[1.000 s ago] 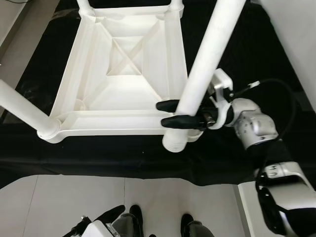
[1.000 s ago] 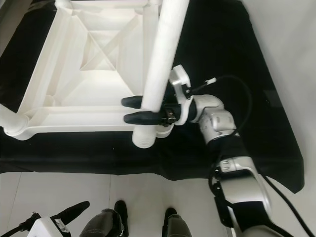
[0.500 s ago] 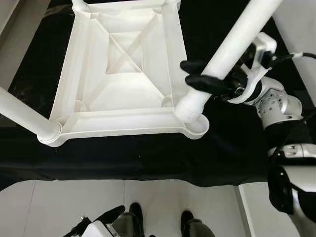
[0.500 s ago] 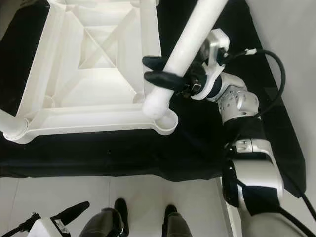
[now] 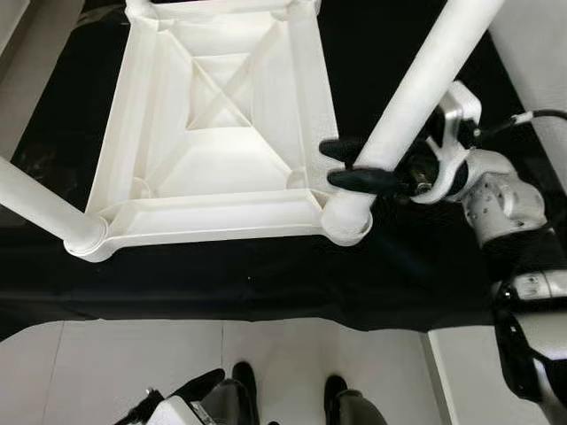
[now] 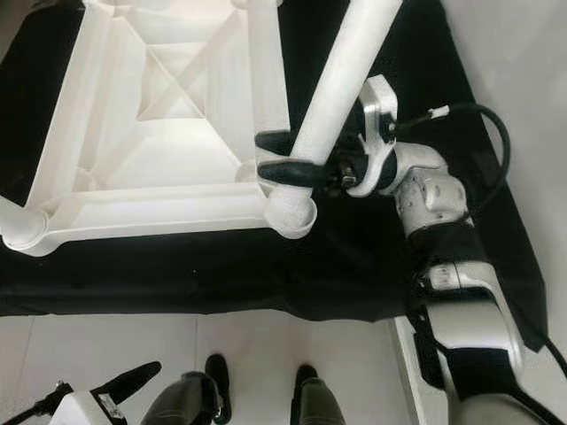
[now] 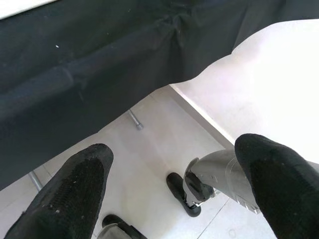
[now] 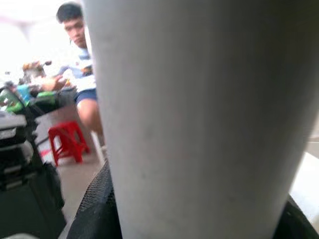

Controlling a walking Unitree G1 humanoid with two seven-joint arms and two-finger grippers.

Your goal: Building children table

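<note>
The white plastic table top (image 5: 221, 115) lies upside down on a black cloth. One white leg (image 5: 40, 199) stands in its front left corner, and two more stand at the back corners. My right gripper (image 5: 341, 165) is shut on a fourth white leg (image 5: 416, 97), holding it low on the shaft. That leg leans to the right, and its lower end rests in the front right corner socket (image 5: 347, 220). In the right wrist view the leg (image 8: 199, 114) sits tight between the black fingers. My left gripper (image 7: 169, 184) hangs open over the floor near my feet.
The black cloth (image 5: 221, 283) ends in a front edge, with white floor tiles (image 5: 283, 354) and my feet (image 5: 244, 381) below it. A white surface (image 5: 532, 53) borders the cloth on the right. A person (image 8: 75, 55) and a red stool (image 8: 67, 142) are behind the leg.
My right gripper carried the leg from in front of the front right corner up and to the right. It then lowered the leg's end onto that corner socket.
</note>
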